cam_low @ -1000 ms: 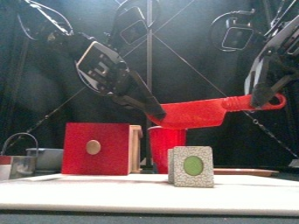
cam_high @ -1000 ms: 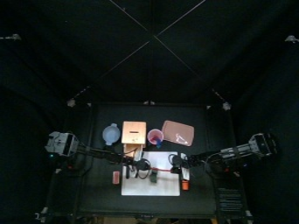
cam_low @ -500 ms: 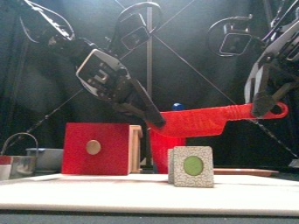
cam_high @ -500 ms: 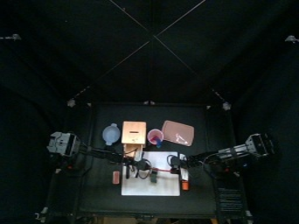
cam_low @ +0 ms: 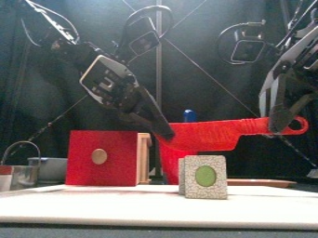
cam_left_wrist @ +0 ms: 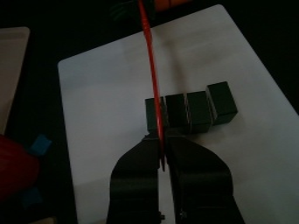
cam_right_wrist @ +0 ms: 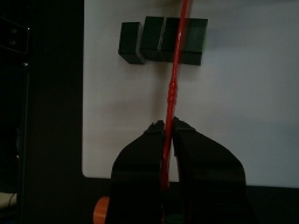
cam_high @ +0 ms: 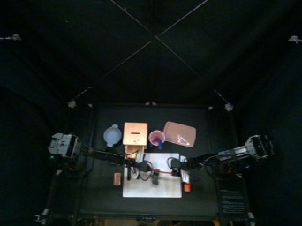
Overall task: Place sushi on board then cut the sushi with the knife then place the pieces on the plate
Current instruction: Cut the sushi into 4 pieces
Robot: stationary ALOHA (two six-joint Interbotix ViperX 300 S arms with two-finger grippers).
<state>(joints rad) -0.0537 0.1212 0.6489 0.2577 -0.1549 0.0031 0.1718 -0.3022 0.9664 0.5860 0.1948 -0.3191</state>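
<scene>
Your left hand (cam_left_wrist: 162,147) and right hand (cam_right_wrist: 172,131) each clamp one end of the red knife (cam_low: 218,132), held level, with the sushi roll (cam_low: 203,177) just beneath them.

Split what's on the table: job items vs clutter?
Job: sushi roll, white board, pink tray, red knife gripped by left pincer and right pincer.
Lying about: wooden box, blue-grey bowl, red cup.
</scene>
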